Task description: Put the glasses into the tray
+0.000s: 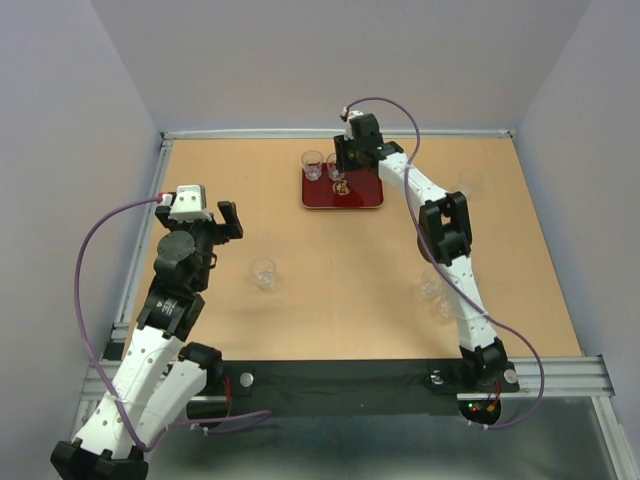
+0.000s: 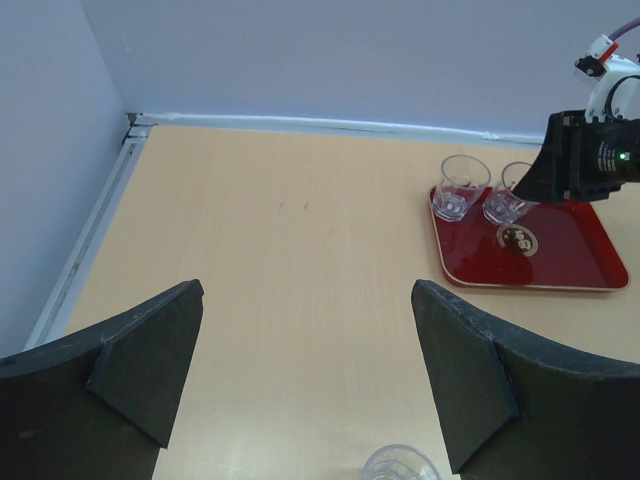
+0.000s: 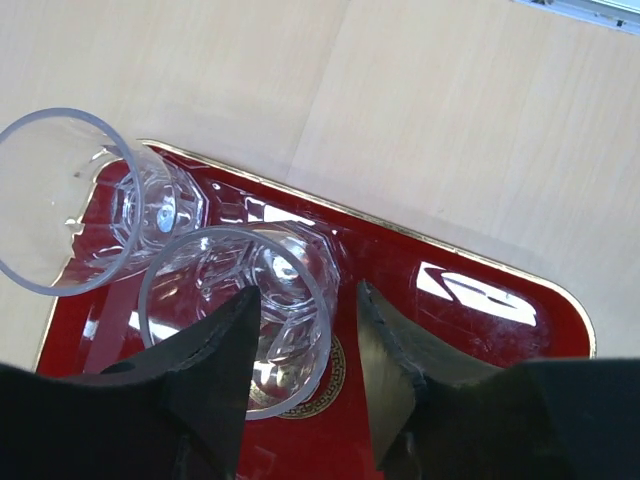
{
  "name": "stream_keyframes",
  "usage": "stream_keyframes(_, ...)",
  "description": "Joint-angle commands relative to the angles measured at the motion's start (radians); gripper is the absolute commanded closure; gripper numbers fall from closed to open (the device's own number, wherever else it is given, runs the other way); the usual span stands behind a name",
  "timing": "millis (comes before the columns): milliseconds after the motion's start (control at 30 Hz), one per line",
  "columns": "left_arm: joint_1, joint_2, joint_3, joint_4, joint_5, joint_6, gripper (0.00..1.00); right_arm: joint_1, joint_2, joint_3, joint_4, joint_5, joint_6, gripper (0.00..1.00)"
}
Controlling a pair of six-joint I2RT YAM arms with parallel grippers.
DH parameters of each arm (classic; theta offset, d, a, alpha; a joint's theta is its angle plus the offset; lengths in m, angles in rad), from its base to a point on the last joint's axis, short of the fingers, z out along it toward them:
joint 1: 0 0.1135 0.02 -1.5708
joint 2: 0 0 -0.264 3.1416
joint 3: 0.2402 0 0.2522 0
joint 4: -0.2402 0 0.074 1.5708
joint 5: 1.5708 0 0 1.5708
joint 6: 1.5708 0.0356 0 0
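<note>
2 glasses point(image 1: 312, 163) sit in the tray point(image 1: 366, 198) (right fingers point(image 3: 215, 350) astride 1).

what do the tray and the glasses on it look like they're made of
The tray looks like glossy lacquered plastic, dark red: sharp white reflections on its floor, thin gold edge line; could be coated metal. The glasses are clear glass or hard plastic: see-through walls, faceted bases, bright glints.

A light wooden worktop point(image 1: 330, 300) sits between pale grey walls point(image 1: 330, 60), with a metal rail point(image 1: 565, 374) along its near edge.
</note>
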Motion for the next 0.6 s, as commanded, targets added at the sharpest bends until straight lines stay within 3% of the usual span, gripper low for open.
stream_keyframes(0, 0.006, -0.006, -0.014, 0.058, -0.002, 0.012, 0.03, 0.01, -0.012, 0.068, 0.069, 0.006, -0.005, 0.48)
stream_keyframes(200, 0.006, -0.007, -0.012, 0.058, 0.003, 0.014, 0.03, 0.01, -0.051, 0.065, 0.089, 0.002, -0.042, 0.32)
stream_keyframes(567, 0.006, -0.02, -0.018, 0.064, 0.027, 0.012, 0.03, 0.01, -0.162, 0.029, 0.112, -0.008, -0.104, 0.26)
